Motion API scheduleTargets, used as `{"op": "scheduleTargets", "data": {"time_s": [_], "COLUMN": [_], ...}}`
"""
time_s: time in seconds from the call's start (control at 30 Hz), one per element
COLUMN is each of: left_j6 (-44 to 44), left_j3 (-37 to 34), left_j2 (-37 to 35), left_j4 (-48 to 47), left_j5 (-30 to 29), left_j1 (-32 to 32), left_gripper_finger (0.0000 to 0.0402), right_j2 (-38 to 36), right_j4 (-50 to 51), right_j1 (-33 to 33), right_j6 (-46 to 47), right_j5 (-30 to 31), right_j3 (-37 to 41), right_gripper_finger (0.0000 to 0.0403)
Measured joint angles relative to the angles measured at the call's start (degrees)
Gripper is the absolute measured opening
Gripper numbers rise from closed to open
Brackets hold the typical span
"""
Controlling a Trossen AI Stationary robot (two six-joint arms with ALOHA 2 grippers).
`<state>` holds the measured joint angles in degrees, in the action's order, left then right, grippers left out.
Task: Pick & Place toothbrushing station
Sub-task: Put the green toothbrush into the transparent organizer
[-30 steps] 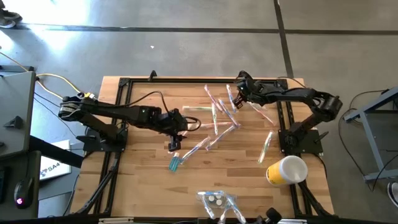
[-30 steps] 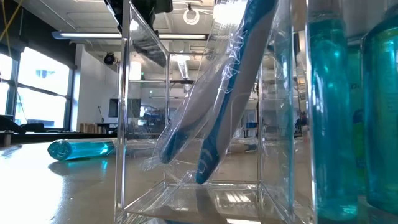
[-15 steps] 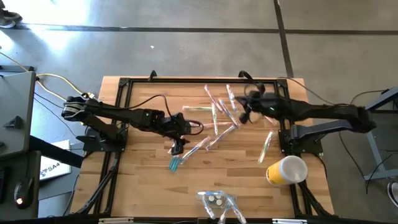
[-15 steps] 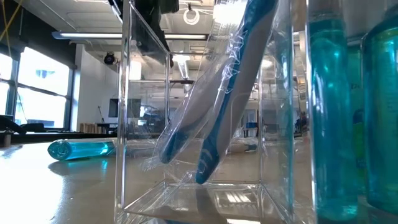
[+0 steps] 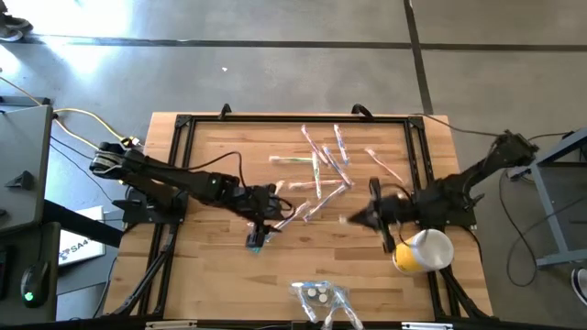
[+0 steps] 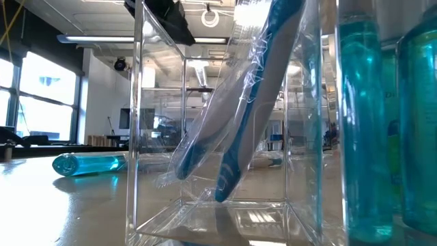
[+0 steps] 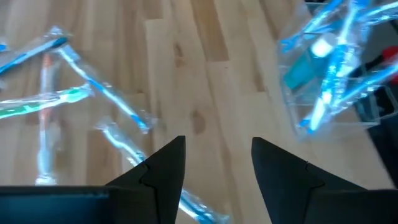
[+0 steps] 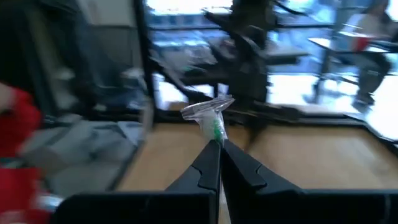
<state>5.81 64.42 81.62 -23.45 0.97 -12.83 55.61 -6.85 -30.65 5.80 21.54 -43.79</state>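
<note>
Two fingers pinched tight on a wrapped green toothbrush [image 8: 211, 118] at the right gripper [image 5: 353, 218], midway toward the clear organizer [image 5: 321, 301] at the table's near edge. Half parted and empty at the left gripper [image 5: 258, 236], well above a blue wrapped toothbrush [image 7: 127, 148]. Could slip from so thin a tip-hold. Visible up close in the low view: brushes already standing in the organizer.
</note>
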Motion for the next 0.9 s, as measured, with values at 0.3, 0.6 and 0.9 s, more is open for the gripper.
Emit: {"op": "scheduleTargets", "data": {"time_s": [0.3, 0.6, 0.9], "left_j6": [3.5, 3.7, 7.1], "left_j3": [0.0, 0.0, 0.0], "left_j2": [0.0, 0.0, 0.0], "left_j4": [1.3, 1.1, 1.0], "left_j5": [-4.5, -11.1, -16.0], "left_j1": [-7.8, -14.5, -19.9], "left_gripper_finger": [0.0177, 0.0177, 0.0177], "right_j2": [12.5, 28.7, 30.4], "right_j4": [-17.4, -43.5, -50.5], "right_j1": [-12.3, -10.8, -12.6], "right_j6": [-6.6, -6.8, 3.1], "right_j5": [-6.7, -14.8, -17.2], "right_j3": [0.0, 0.0, 0.0], "right_gripper_finger": [0.0002, 0.0002, 0.0002]}}
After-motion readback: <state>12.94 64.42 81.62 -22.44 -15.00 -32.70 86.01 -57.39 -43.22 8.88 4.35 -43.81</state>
